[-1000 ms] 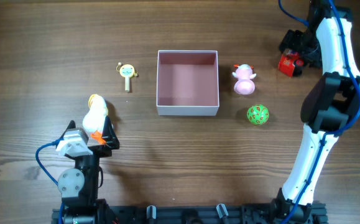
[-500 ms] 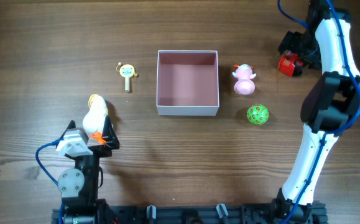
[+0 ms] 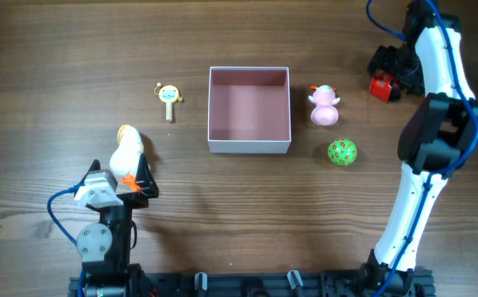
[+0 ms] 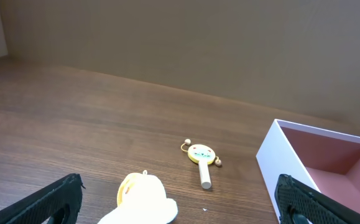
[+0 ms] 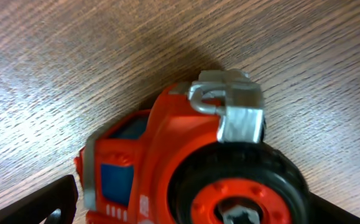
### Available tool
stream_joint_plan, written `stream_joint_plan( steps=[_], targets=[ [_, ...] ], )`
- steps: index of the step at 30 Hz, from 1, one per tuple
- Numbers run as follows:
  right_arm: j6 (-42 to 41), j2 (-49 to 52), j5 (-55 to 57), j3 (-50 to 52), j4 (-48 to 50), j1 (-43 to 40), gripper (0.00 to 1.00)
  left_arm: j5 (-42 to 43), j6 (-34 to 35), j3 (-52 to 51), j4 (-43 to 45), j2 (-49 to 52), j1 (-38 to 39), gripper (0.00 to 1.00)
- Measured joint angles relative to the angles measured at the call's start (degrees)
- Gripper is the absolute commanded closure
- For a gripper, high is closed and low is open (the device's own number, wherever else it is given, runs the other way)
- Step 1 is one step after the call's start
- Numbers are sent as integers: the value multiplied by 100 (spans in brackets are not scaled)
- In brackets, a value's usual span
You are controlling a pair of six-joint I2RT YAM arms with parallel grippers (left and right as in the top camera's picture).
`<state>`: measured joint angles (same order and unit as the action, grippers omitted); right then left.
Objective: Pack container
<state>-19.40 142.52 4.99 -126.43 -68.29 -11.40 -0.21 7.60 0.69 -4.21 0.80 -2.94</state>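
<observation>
Pink inside and white outside, the container (image 3: 249,146) sits in the middle of the brown wooden counter (image 3: 57,49). It is open on top and has nothing in it, so I think no packing is done yet. The toys lie around it, each one apart from the box.

The right end effector (image 3: 390,73) is far off at the back right corner, low over a little red truck (image 5: 186,155). Its two fingers are spread wide, one on each side of the truck, and they are not squeezing it. I think it is there so it can close on the truck and lift it. The truck has round wheels, so it might roll away if it gets bumped.

The left end effector (image 3: 120,175) is near the front left, with its fingers spread wide too. A white and yellow duck (image 3: 126,151) lies just in front of it, not held.

A small yellow rattle (image 3: 169,96) lies left of the box. A pink toy (image 3: 324,106) stands just right of it, and a green ball (image 3: 343,153) is a bit nearer the front.
</observation>
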Motion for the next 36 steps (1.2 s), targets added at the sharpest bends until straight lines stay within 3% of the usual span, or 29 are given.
stream_joint_plan(
  steps=[28, 36],
  targets=[
    [0, 2, 57, 0, -179, -2, 32, 0, 0, 0, 0, 0, 0, 0],
    [2, 2, -367, -46, -85, -2, 41, 0, 0, 0, 0, 0, 0, 0]
  ],
)
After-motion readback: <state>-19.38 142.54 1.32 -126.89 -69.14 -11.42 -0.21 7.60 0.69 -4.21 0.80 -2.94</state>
